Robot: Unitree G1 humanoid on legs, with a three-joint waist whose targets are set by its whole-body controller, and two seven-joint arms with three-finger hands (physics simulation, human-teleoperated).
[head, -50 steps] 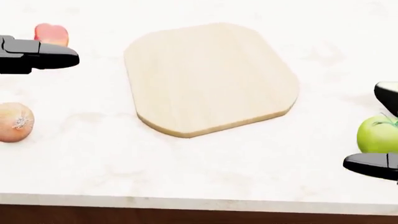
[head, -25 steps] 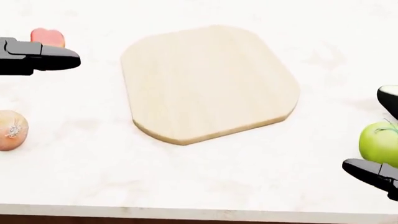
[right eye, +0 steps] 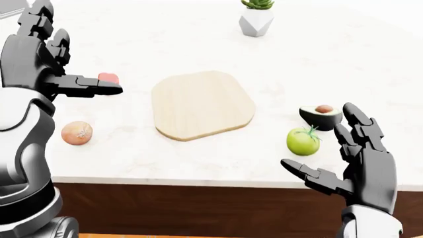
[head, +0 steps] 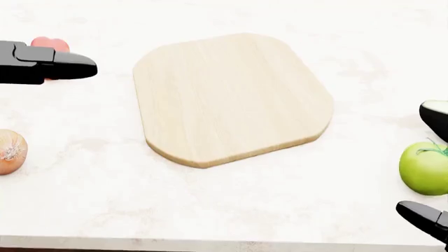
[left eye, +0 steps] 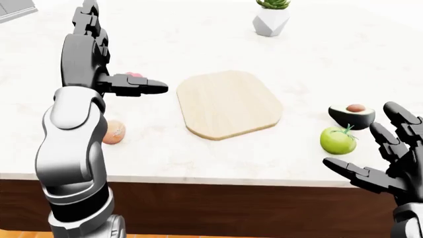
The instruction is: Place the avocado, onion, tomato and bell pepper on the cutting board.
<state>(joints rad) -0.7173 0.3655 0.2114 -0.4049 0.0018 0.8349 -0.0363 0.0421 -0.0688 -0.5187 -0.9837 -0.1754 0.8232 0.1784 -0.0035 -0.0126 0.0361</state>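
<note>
Right-eye view gives me the clearest layout: the cutting board (right eye: 202, 105) lies bare at the middle of the counter (right eye: 198, 163), and none of the four items is on it yet. My right hand (right eye: 360, 158) hangs past the counter's near edge with fingers spread, holding nothing. Just beyond it sit the green tomato (right eye: 303, 141) and, further toward the far edge, the halved avocado (right eye: 321, 116); the two are near each other. My left hand (right eye: 39, 59) is raised above the counter's left side, fingers released, also empty. The onion (right eye: 77, 133) rests near the left edge, and the red bell pepper (right eye: 107, 78) is mostly hidden behind my left thumb.

Risks as I judge them:
- The round tomato may roll toward the near edge if a fingertip nudges it.
- Reaching for the tomato may bump the avocado.
- The pepper is occluded, so my left-hand aim is uncertain.
</note>
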